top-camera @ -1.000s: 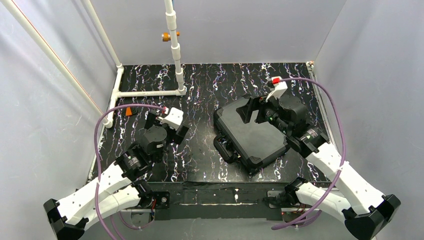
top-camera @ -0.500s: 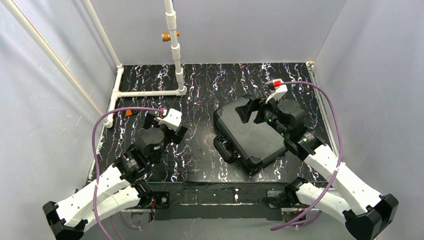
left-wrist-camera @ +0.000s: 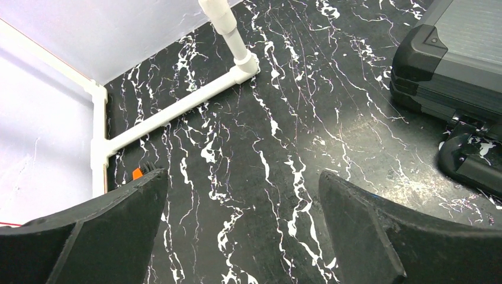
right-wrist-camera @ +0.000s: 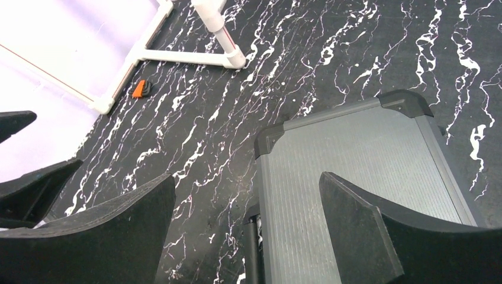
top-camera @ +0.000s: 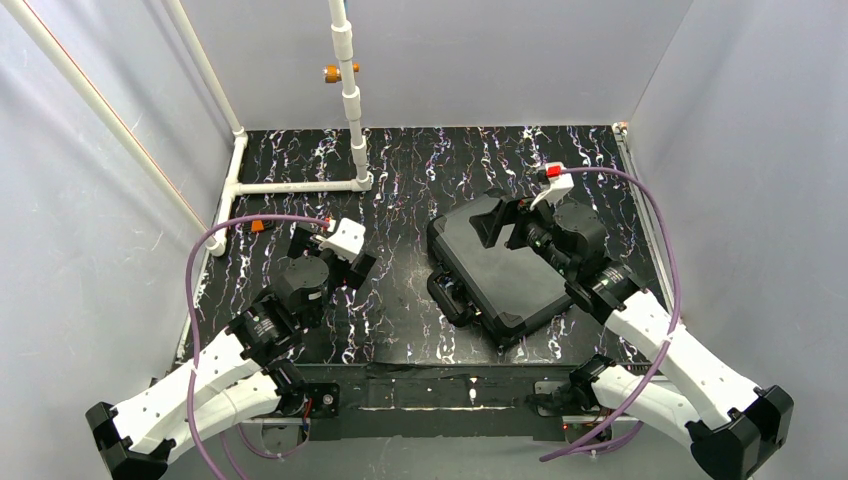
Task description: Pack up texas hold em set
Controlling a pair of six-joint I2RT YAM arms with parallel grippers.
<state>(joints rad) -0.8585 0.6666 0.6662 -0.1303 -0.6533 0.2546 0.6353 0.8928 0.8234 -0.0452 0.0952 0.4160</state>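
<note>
The black hard case (top-camera: 505,278) lies shut on the marbled table, right of centre, its handle (top-camera: 446,296) toward the left. Chips, card decks, dice and buttons are out of view. My right gripper (top-camera: 504,220) hovers open and empty over the case's far left corner; in the right wrist view the ribbed lid (right-wrist-camera: 361,171) and handle (right-wrist-camera: 251,248) lie between and under my right gripper (right-wrist-camera: 245,225). My left gripper (top-camera: 332,256) is open and empty over bare table, left of the case. In the left wrist view the case (left-wrist-camera: 456,65) is at right, apart from that gripper (left-wrist-camera: 243,225).
A white PVC pipe frame (top-camera: 300,186) lies at the back left with an upright post (top-camera: 350,90). A small orange clip (top-camera: 258,224) sits near the left wall, also in the left wrist view (left-wrist-camera: 137,173). Walls enclose the table (top-camera: 400,320) on three sides.
Both arms shifted only slightly; the right wrist edged a little to the front and left over the case corner. The case has not moved.
</note>
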